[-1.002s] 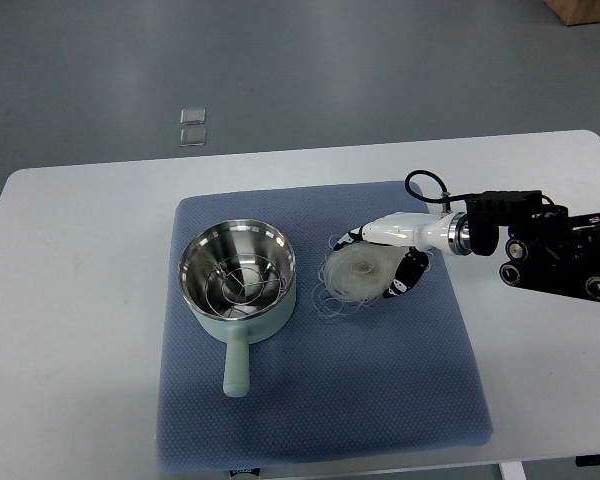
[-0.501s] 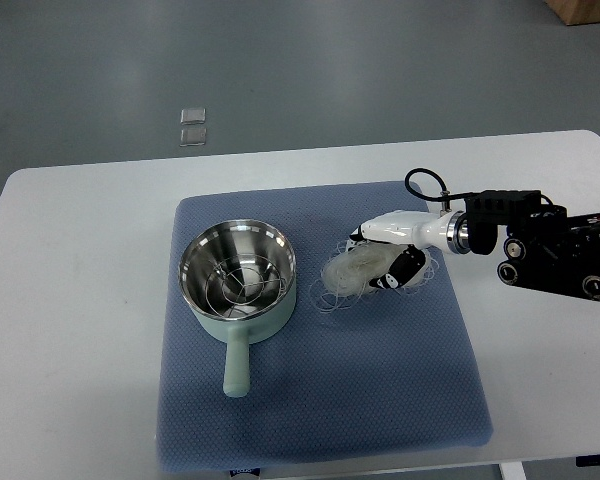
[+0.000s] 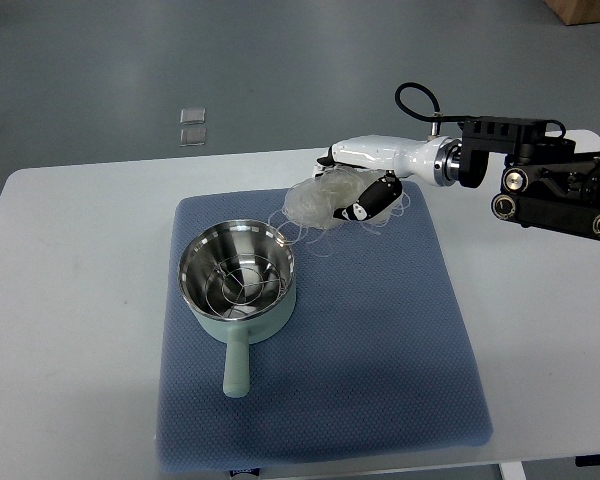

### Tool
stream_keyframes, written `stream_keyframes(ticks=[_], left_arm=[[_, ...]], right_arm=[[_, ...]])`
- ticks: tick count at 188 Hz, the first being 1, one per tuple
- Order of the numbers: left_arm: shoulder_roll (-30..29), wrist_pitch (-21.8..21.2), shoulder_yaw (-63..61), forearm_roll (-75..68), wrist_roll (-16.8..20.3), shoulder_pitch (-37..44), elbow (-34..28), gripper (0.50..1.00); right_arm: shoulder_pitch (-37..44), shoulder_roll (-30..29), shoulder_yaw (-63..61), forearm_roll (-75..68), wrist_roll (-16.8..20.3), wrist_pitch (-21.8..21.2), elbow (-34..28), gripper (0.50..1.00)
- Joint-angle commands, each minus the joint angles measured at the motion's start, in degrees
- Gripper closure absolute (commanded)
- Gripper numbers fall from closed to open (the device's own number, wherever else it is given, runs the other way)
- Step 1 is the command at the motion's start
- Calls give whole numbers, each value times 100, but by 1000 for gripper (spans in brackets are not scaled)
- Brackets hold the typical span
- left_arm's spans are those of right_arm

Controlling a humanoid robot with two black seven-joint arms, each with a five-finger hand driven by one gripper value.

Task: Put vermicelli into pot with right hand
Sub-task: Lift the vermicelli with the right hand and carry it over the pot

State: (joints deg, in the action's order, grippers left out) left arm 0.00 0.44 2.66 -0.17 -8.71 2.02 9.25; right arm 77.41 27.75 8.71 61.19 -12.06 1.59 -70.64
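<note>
Setting: grey floor behind a white rectangular worktop (image 3: 80,300), on which lies a blue textured fabric mat (image 3: 380,380).

Item 1: pale green saucepan with polished steel interior and short straight handle (image 3: 238,285). Stands on the mat's left half, handle pointing to the near edge. A wire rack shows in its bottom; no noodles inside.

Item 2: translucent white bundle of dried vermicelli (image 3: 315,200). Clear of the mat, held in the air beyond the saucepan's far right rim. Loose loops trail down and overlap that rim in this view; whether they touch it cannot be told.

Item 3: right robot hand, white shell with black fingertips (image 3: 365,185). Enters from the saucepan's right; fingers curled around the vermicelli, pinching it from above and below. The bundle projects from the fingers toward the saucepan.

Item 4: two small clear square tiles (image 3: 192,126) on the floor, well beyond the saucepan.

Left robot hand: not visible.

Progress, as judged: pickup done, carry toward the saucepan only just begun. Outstanding: bring the bundle fully over the saucepan's mouth, then release.
</note>
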Motion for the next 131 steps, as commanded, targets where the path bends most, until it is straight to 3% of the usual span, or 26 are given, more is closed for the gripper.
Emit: stream_keyframes(ticks=[1,57,131], left_arm=[[0,0,7,-1,1,-9,-2,500],[0,0,7,-1,1,-70,-2,500],[0,0,7,-1,1,-106,-2,500]], right_arm=[[239,-182,-1,-98,-59,-9,-73,1000],[608,-1122,8,-572,-165,-132,-73,1000],[257,-1966,149,-599,-130,-89,534,1000]])
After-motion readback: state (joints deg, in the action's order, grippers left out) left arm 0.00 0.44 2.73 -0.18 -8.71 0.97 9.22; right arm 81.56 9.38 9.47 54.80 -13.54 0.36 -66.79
